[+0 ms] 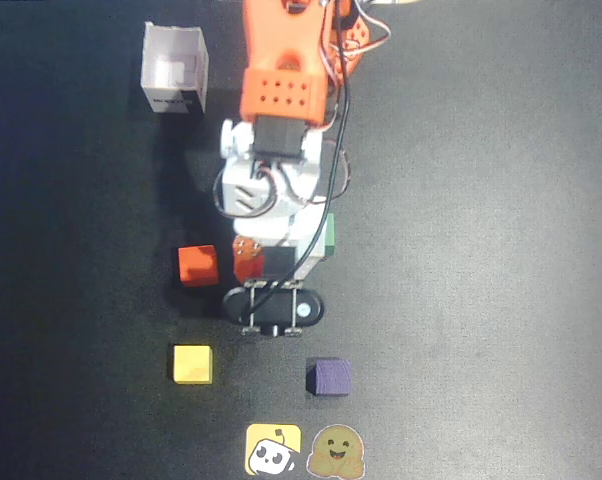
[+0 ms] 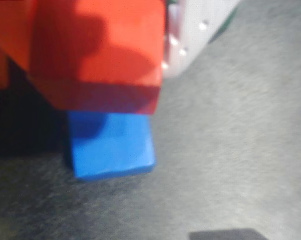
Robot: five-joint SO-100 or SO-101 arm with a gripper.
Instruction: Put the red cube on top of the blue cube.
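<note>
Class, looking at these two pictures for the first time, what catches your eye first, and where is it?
In the wrist view a big red cube fills the top left, right above the blue cube on the dark mat. In the overhead view the orange and white arm reaches down the middle, with an orange cube to its left.

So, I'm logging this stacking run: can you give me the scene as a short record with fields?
red cube: close under the wrist camera, above the blue cube
blue cube: on the mat, partly covered by the red cube in the wrist view
contact between them: cannot tell
gripper: jaw state unclear
other cubes: orange cube, yellow cube, purple cube
white box: far corner
</note>
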